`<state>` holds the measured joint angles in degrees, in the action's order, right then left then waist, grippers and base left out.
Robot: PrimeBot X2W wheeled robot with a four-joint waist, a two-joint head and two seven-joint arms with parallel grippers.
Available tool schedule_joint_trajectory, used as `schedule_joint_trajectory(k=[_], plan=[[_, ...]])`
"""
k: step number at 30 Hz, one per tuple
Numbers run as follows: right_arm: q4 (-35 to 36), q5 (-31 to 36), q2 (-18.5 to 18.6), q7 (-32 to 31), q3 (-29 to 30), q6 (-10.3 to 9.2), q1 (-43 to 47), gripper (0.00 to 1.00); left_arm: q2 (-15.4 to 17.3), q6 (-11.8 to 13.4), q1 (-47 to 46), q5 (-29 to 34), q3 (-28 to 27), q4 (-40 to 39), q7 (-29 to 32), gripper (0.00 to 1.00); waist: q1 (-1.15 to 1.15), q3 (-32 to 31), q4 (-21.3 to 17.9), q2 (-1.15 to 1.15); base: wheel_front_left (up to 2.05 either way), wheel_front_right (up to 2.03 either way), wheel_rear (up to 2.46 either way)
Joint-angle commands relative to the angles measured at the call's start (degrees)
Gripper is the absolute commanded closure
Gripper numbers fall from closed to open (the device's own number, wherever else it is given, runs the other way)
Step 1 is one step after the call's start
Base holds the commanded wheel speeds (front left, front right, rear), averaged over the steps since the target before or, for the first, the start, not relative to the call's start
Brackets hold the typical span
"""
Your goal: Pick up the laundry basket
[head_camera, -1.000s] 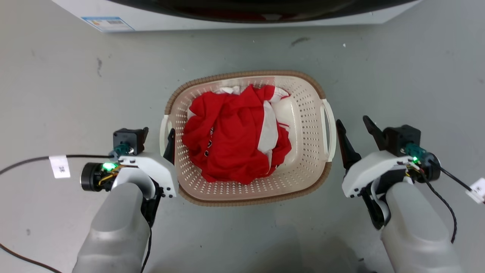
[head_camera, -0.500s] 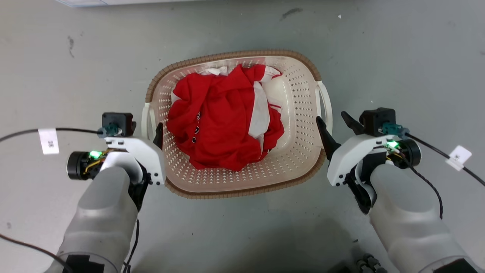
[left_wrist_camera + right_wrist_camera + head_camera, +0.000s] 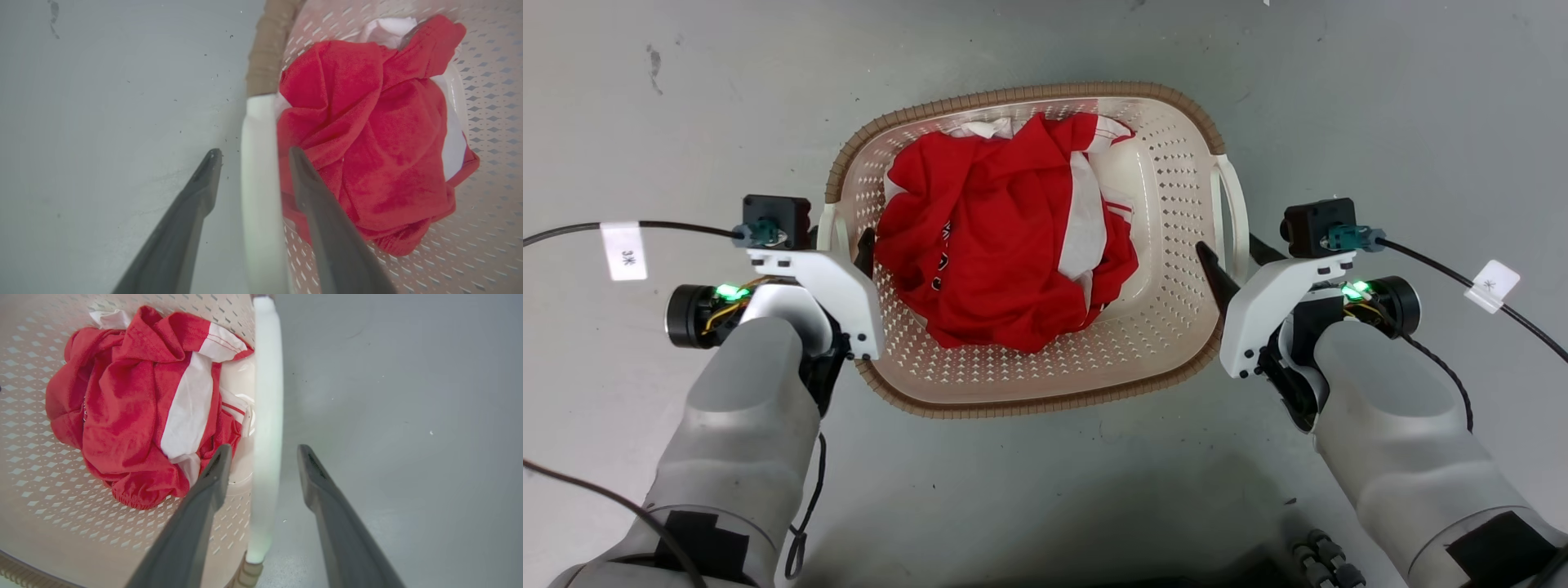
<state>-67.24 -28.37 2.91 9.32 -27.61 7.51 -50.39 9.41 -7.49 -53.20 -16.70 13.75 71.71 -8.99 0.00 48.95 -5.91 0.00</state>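
The laundry basket (image 3: 1029,91) is cream with perforated walls and a brown rim, and it stands on the grey floor between my arms. Red and white clothes (image 3: 1005,245) lie crumpled inside it. My left gripper (image 3: 841,241) is open, with the white left handle (image 3: 257,134) between its fingers (image 3: 204,183) and a gap on each side. My right gripper (image 3: 1229,249) is open too. Its fingers (image 3: 314,477) stand astride the white right handle (image 3: 267,375), one inside the basket wall and one outside.
Grey concrete floor (image 3: 1380,98) surrounds the basket on all sides. A black cable with a white tag (image 3: 625,251) trails from my left wrist, and another tagged cable (image 3: 1490,286) from my right. Dark parts of my base (image 3: 1315,555) show at the bottom edge.
The camera has tipped down, so the white appliance at the top has left the picture. My right gripper has moved in from beside the basket to straddle the right handle. The left stays at its handle.
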Motion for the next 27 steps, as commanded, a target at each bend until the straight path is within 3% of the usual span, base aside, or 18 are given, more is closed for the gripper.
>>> schedule_joint_trajectory(k=[1, 16, 27], plan=[[-0.34, -1.18, -0.05, -0.61, -1.04, -0.03, -1.18, 1.0, -0.4, 0.04, -0.83, -0.99, 1.03, -0.03, 0.68, 1.0, 0.0, 0.2, 0.01, 0.0, 0.0, 0.0, 0.0], [-2.04, -6.88, -0.04, -1.24, -6.96, -0.02, -1.34, 1.0, -0.43, 0.01, -0.18, -7.64, 8.79, -1.78, 2.91, 1.0, 0.0, -2.22, 0.12, 0.0, 0.0, 0.0, 0.0], [-1.72, -12.21, 1.92, -7.87, -11.48, 0.06, 1.82, 1.0, -3.86, -0.13, 2.91, -14.4, 14.05, -2.03, 7.58, 1.0, 0.0, -11.3, 2.14, 0.0, 0.0, 0.0, 0.0]])
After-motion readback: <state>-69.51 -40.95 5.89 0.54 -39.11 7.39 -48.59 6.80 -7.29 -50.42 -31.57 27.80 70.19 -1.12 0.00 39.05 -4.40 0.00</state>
